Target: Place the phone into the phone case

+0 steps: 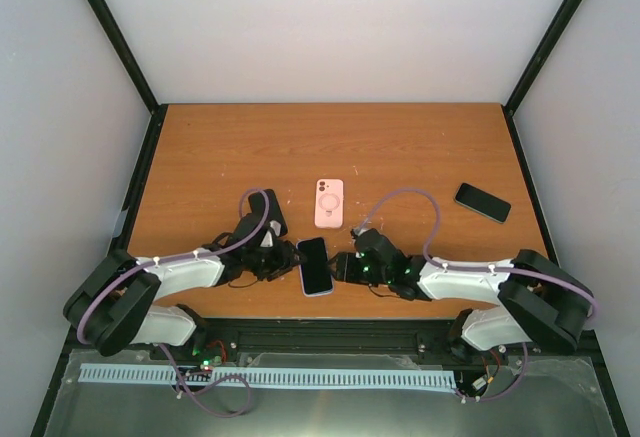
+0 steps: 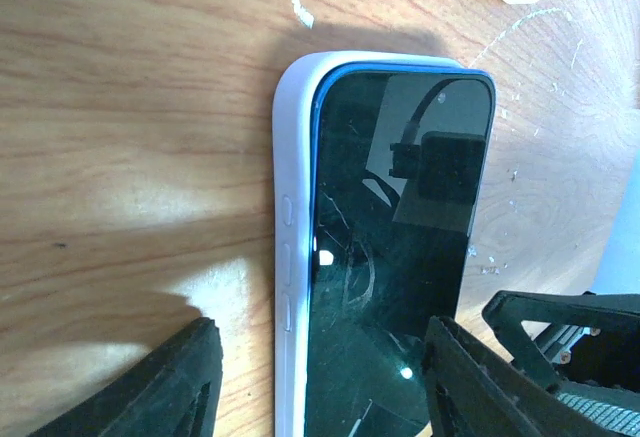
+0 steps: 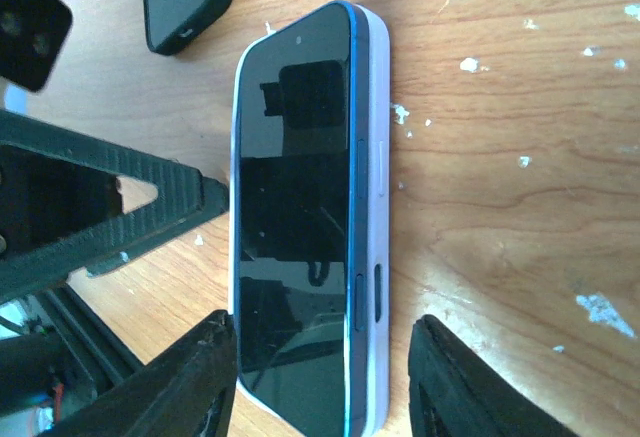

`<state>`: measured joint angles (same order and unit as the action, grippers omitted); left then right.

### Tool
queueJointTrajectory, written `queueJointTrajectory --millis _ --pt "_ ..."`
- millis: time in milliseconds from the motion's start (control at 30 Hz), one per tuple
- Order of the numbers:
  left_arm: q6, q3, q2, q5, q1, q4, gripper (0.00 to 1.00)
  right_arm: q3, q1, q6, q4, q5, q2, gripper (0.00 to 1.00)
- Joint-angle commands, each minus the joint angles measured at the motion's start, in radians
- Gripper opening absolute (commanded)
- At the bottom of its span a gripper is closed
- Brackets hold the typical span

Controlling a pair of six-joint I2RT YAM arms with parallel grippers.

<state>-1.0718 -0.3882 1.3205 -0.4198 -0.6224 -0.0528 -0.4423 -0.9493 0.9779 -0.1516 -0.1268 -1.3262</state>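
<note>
The phone [image 1: 315, 265], dark-screened with a blue frame, lies face up in a pale lilac phone case [image 1: 304, 269] near the table's front edge, between my two arms. In the right wrist view the phone [image 3: 295, 227] shows its blue side standing above the case wall [image 3: 377, 257]. On the other long side, the case [image 2: 290, 257] wraps the phone [image 2: 400, 237] snugly. My left gripper [image 2: 320, 382] is open and straddles the phone's left long side, one finger clear of the case. My right gripper [image 3: 320, 382] is open too, around the opposite long side.
A pink case [image 1: 329, 203] with a ring on its back lies just behind the phone. A second black phone [image 1: 483, 202] rests at the right. A black flat object [image 1: 273, 213] sits by the left arm. The table's front edge is close in front of both grippers.
</note>
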Motion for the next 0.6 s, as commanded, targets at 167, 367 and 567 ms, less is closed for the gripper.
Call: queueJointTrajectory --millis 167,367,567 --pt "0.035 -0.015 0.077 -0.011 0.010 -0.014 0.48 -0.048 0.012 -0.022 -0.126 -0.055 -0.133 0.53" --pt "0.022 0.021 0.078 -0.061 0.009 -0.080 0.41 -0.020 0.014 0.045 -0.301 -0.137 -0.220 0.57" --pt "-0.007 0.067 0.059 -0.112 0.009 -0.147 0.35 0.023 0.025 0.146 -0.503 -0.209 -0.240 0.57"
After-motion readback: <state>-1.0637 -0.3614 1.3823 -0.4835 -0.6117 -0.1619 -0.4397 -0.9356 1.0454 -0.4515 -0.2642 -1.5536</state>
